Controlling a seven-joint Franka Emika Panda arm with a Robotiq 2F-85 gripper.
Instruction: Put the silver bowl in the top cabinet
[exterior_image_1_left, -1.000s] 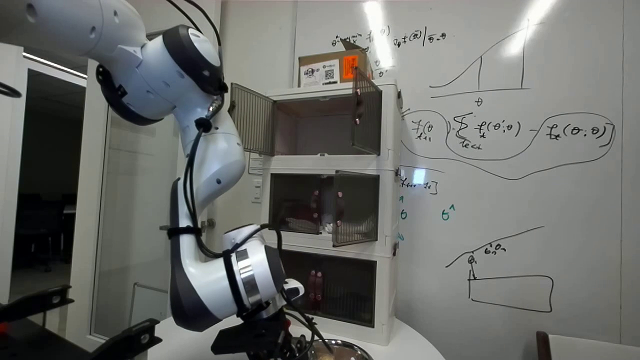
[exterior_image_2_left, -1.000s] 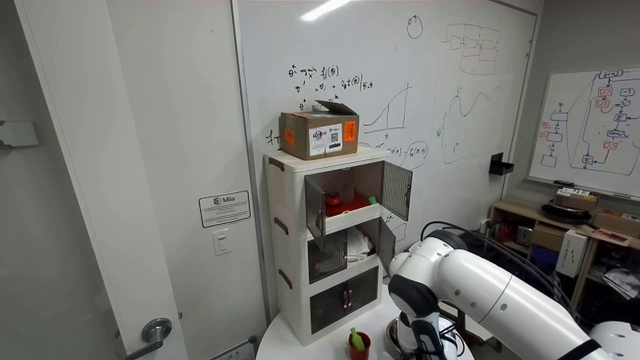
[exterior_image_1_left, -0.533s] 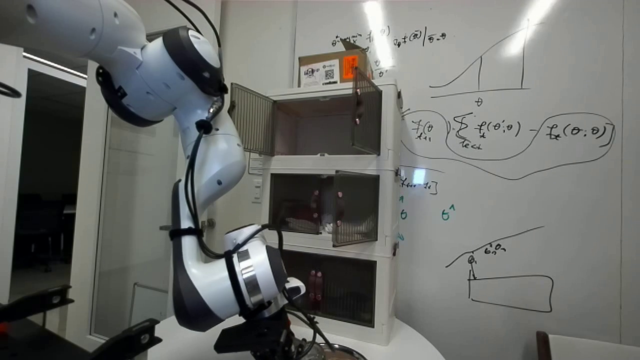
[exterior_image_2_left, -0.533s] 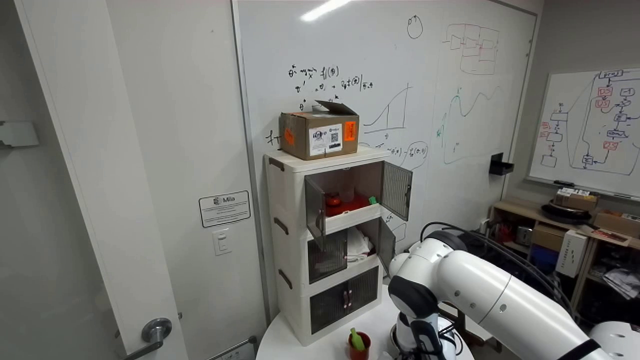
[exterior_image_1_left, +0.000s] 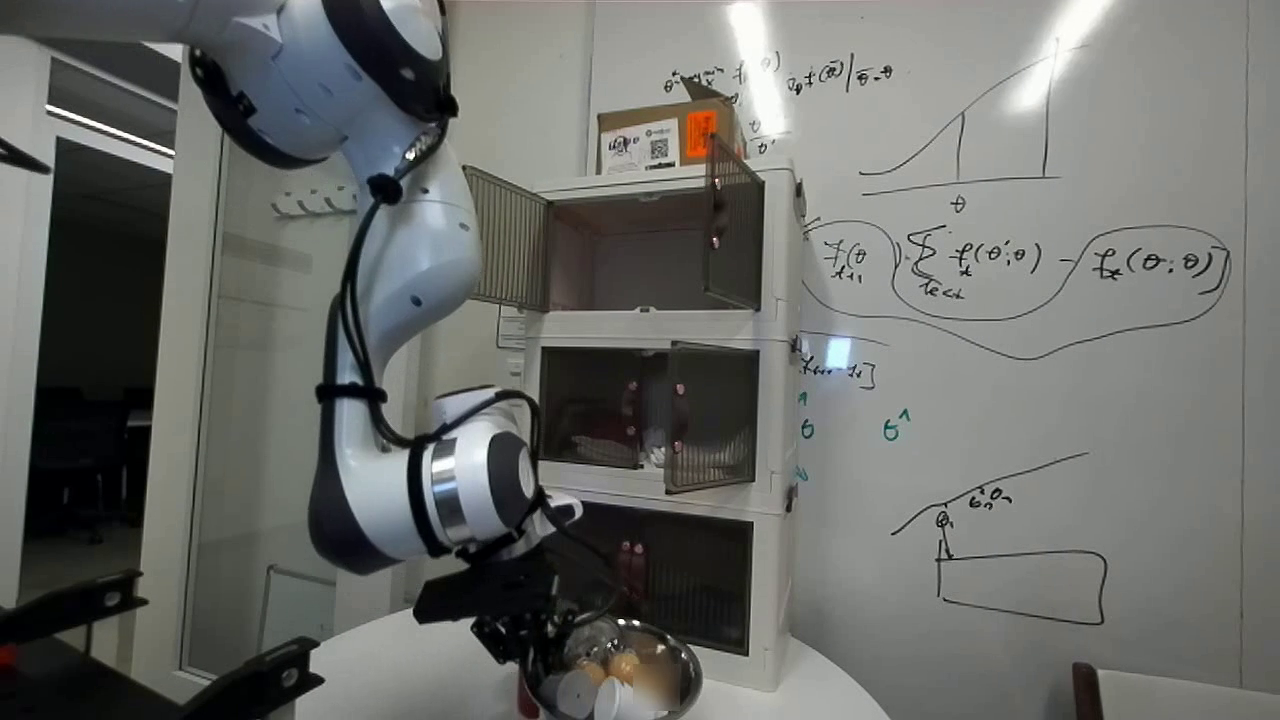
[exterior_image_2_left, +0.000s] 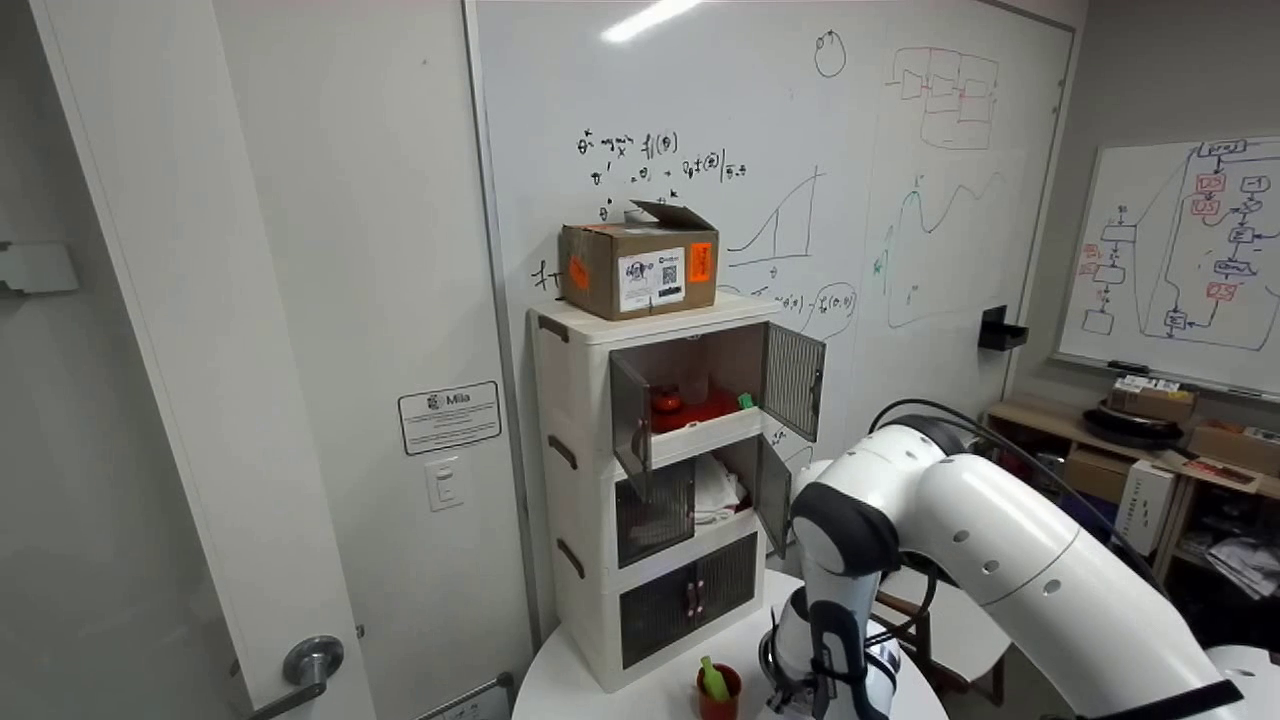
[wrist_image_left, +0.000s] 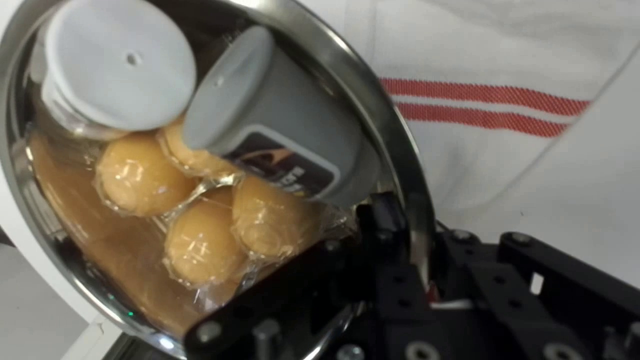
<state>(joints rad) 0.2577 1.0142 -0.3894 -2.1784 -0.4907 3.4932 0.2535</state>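
Silver bowl (wrist_image_left: 367, 92), one, newly raised below top cabinet (exterior_image_1_left: 645, 262): my tool (wrist_image_left: 414, 227) clenches its rim, transport likely begun.

White arm (exterior_image_1_left: 428, 255), 1 silver band (exterior_image_1_left: 449, 492), black screw-studded gripper (wrist_image_left: 420, 232)

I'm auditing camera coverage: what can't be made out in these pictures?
Underside of silver bowl: wrist view, hidden by the bowl itself.
Label on grey container: wrist view, lettering blurred.
Inside bottom compartment: both exterior views, hidden by dark doors.
Near edge of white table: both exterior views, cut off by bottom edge.
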